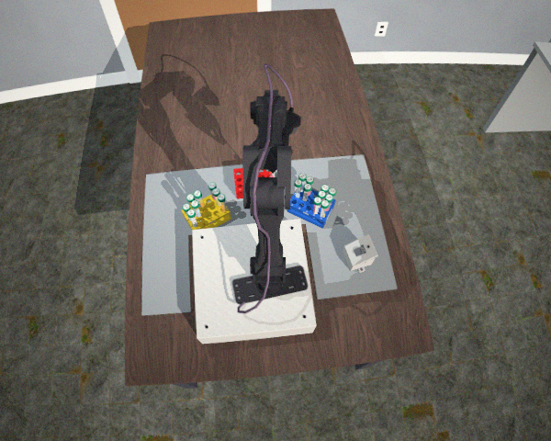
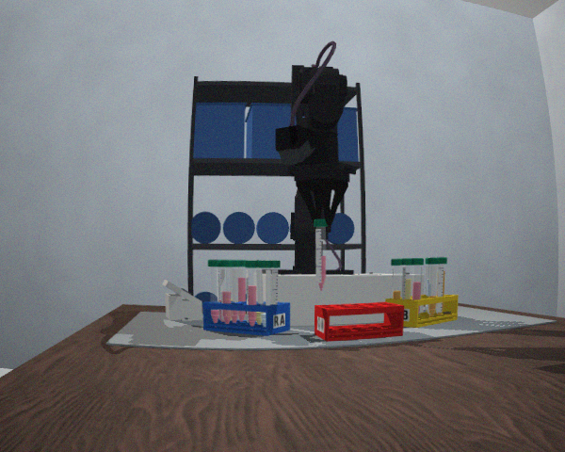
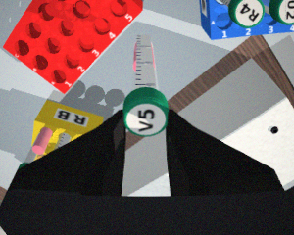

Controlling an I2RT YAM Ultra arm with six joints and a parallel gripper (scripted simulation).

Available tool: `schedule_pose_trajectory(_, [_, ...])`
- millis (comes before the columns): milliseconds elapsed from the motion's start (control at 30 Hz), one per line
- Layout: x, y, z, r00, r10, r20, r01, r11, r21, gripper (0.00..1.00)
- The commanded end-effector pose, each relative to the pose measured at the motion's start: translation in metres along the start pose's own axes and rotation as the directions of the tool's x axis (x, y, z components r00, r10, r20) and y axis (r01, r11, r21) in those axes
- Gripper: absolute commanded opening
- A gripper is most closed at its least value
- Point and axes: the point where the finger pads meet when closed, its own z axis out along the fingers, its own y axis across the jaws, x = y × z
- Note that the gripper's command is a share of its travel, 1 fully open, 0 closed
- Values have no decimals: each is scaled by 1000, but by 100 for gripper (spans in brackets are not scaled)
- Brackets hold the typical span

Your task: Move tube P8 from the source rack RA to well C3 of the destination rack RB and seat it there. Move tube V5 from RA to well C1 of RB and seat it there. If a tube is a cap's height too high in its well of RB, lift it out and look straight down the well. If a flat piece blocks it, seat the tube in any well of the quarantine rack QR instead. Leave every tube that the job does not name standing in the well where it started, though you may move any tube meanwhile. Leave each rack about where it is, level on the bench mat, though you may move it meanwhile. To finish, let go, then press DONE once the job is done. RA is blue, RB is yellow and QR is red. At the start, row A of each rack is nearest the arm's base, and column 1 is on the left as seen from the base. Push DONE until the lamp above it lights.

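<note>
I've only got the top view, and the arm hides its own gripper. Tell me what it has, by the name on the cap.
Observer: The gripper is shut on tube V5; the wrist view shows the name on its green cap.
Operator: Now tell me whether its lower end is in a well.
Observer: It isn't. In the exterior view the tube hangs roughly upright, its tip in open air.
Operator: The arm covers part of the red rack too. Report any tube standing in it.
Observer: None; in the exterior view no tube rises from the red rack.
</note>
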Motion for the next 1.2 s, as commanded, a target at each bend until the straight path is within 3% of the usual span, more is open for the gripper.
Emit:
schedule_pose_trajectory(0, [-6, 10, -5, 1000, -11, 6, 11, 1000, -5, 0])
schedule_pose_trajectory(633, [-26, 29, -5, 1000, -2, 6, 2, 1000, -7, 0])
schedule_pose_trajectory(1167, [-26, 26, -6, 1000, -3, 15, 3, 1000, -11, 0])
